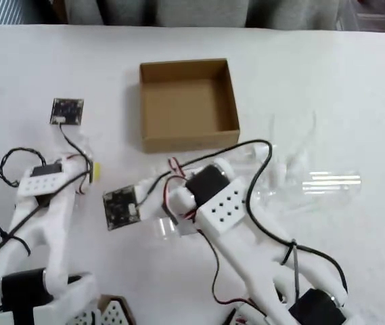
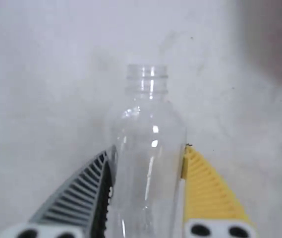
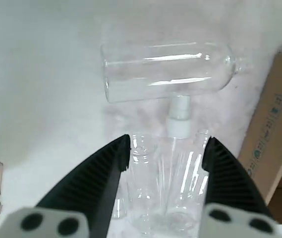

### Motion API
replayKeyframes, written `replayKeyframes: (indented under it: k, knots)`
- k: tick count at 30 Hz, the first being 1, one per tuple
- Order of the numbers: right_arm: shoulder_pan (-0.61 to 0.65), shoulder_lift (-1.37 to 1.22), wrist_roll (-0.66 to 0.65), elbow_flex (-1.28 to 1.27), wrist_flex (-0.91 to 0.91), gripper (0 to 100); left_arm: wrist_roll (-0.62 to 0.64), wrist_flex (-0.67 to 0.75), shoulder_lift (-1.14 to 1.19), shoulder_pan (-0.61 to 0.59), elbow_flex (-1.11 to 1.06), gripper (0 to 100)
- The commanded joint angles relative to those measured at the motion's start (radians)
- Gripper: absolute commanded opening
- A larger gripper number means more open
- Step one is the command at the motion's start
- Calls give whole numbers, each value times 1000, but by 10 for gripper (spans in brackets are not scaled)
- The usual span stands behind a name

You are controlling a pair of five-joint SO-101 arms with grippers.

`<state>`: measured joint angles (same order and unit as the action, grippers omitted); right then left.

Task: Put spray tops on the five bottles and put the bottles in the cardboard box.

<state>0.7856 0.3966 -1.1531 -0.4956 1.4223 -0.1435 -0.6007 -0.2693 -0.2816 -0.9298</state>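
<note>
Clear bottle (image 2: 148,114), uncapped, sits pinched in the left claw (image 2: 146,153) at eight o'clock from the cardboard box (image 1: 189,101); the right claw (image 3: 168,143), spread over a spray top (image 3: 178,124), may topple standing bottles (image 3: 143,148)

Cardboard box (image 1: 189,101) sat at the far middle of the table (image 1: 354,81). Left gripper (image 2: 148,156) was in front of the box and to its left, with one bottle (image 2: 148,124) between its fingers, touching both. Right gripper (image 3: 168,144) was in front of the box, straddling a bottle cluster (image 3: 143,188) and a spray top (image 3: 179,119). A sideways bottle (image 3: 165,72) lay just beyond the spray top.
</note>
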Motion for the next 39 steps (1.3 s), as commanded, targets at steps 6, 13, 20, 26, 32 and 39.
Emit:
replayKeyframes:
  k: [6, 13, 20, 26, 32, 39]
  knots:
    - [30, 16, 5, -29, -42, 225, 14, 15, -45, 33, 6, 91]
    - [-62, 8, -14, -29, -130, 225, 14, 15, -45, 50, 5, 91]
    - [-70, 5, -48, -72, -173, 225, 14, 20, -44, 50, 5, 90]
    - [-67, 15, -43, -138, -245, 225, 14, 20, -44, 50, 5, 90]
    - [-193, 30, -49, -115, -242, 225, 8, 20, -44, 71, 5, 90]
    - [-236, 87, -169, -118, -140, 226, 5, 20, -44, 65, 5, 94]
